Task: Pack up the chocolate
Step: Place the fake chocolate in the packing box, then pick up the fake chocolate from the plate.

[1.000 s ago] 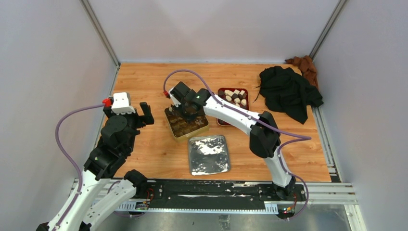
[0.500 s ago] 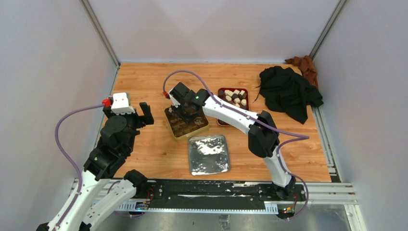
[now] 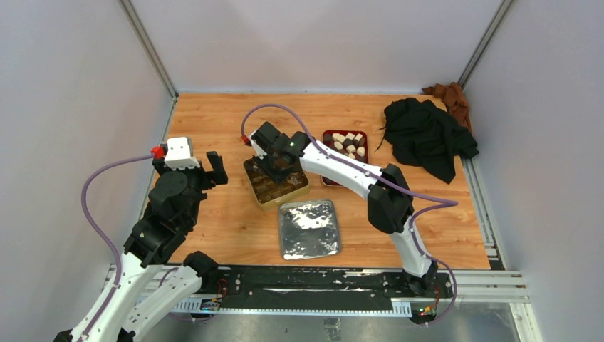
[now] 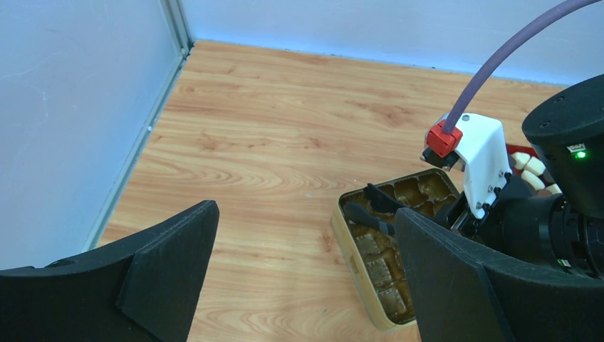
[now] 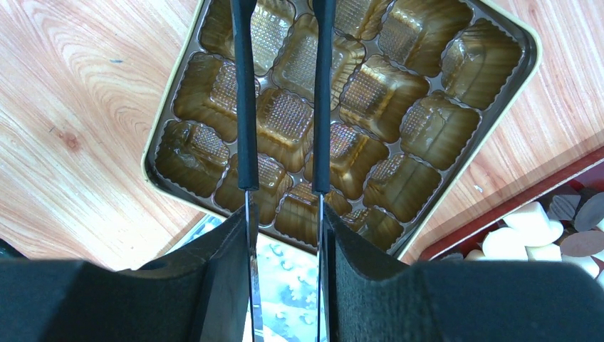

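The chocolate (image 3: 349, 142), cream-white and dark brown chunks, lies in a red tray (image 3: 325, 135) at the back right, and shows in the right wrist view (image 5: 530, 221). The gold tin (image 3: 285, 191) with empty brown compartments stands left of it. My right gripper (image 3: 274, 167) hovers over the tin (image 5: 153, 153), shut on metal tongs (image 5: 246, 142). The tongs' black tips stand apart with nothing between them. My left gripper (image 3: 203, 171) is open and empty, raised left of the tin (image 4: 342, 235).
A silver lid (image 3: 308, 228) lies just in front of the tin. A black cloth (image 3: 427, 135) and a brown cloth (image 3: 449, 96) lie at the back right. Walls close in the table on three sides.
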Available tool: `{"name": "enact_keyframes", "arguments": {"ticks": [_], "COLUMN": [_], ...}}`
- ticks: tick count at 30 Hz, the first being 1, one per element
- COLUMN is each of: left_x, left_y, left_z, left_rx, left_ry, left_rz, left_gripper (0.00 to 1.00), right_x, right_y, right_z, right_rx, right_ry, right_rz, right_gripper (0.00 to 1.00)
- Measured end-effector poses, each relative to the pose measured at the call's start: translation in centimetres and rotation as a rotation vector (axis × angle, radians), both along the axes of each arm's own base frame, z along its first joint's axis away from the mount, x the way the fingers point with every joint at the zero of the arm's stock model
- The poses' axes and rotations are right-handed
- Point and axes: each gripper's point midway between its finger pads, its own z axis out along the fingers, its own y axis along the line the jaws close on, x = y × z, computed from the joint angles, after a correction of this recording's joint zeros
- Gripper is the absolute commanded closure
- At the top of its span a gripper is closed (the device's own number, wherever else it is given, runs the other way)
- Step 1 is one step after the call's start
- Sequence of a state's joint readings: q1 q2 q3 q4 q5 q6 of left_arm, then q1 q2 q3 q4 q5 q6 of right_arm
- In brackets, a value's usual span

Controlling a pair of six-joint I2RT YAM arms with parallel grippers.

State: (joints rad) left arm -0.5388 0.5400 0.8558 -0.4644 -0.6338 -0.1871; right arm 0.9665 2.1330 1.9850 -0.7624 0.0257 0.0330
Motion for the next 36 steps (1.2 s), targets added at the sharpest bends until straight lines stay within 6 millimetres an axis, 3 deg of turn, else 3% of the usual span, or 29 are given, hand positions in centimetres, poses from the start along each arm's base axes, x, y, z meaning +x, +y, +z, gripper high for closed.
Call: {"name": "enact_keyframes", "arguments": {"ticks": [12,20,26,36], "left_x": [0.0,0.0,0.0,0.0], "left_y": [0.0,0.0,0.0,0.0], "left_z": [0.0,0.0,0.0,0.0], "left_rx": [0.000,0.000,0.000,-0.001], "left_ry": [0.000,0.000,0.000,0.000], "left_rz": [0.000,0.000,-0.001,-0.001], "left_gripper": [0.00,0.00,0.00,0.00], "right_x": [0.0,-0.5,-1.4,-3.2], "right_y": [0.0,-1.3,-4.1,-10.9], "right_z": [0.4,3.3,4.8,4.6], "right_rx": [0.007,0.040,0.028,-0.033], "right_ry": [-0.004,-0.044,-0.084,-0.101], "right_rz": [0.000,-0.010,-0.040,-0.139], "right_gripper": [0.63,0.63,0.63,0.63]}}
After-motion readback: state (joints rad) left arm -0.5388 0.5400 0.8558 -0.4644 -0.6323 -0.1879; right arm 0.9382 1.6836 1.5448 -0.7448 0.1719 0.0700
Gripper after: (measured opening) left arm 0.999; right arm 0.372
